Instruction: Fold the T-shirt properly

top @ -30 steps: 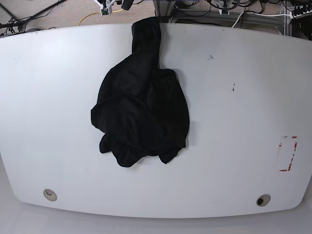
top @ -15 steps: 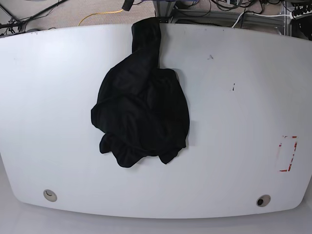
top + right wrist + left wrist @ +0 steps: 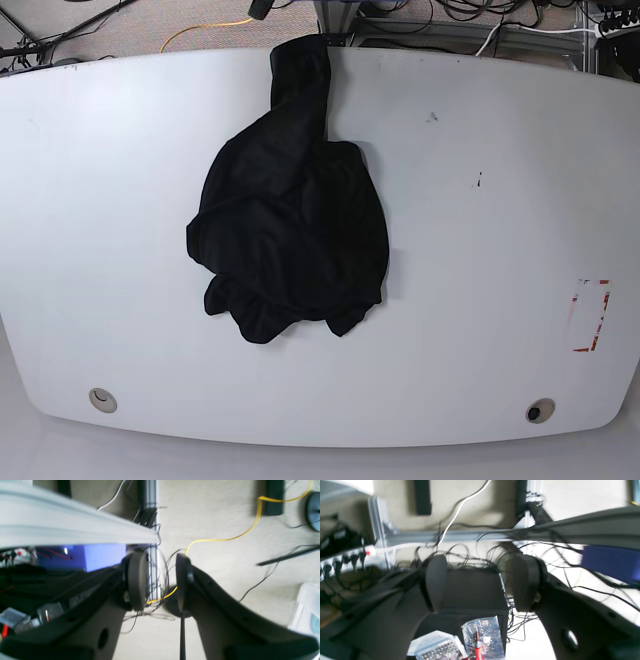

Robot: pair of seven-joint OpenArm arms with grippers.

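Fold not begun, as I read it: the T-shirt [image 3: 290, 230] lies crumpled in a heap on the white table [image 3: 500, 200], one part trailing to the table's far edge. Flattening and every fold remain. Neither arm shows over the table. My left gripper [image 3: 480, 583] is spread wide, empty; my right gripper [image 3: 157, 578] is parted narrower, empty. Both look off the table at floor cables. Beyond the shirt, only a red-marked patch [image 3: 590, 315] near the table's edge; nothing obstructs.

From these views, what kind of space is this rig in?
Likely a robotics lab or workshop: a bare white table on carpet, tangled cables and a power strip on the floor, aluminium framing behind it.
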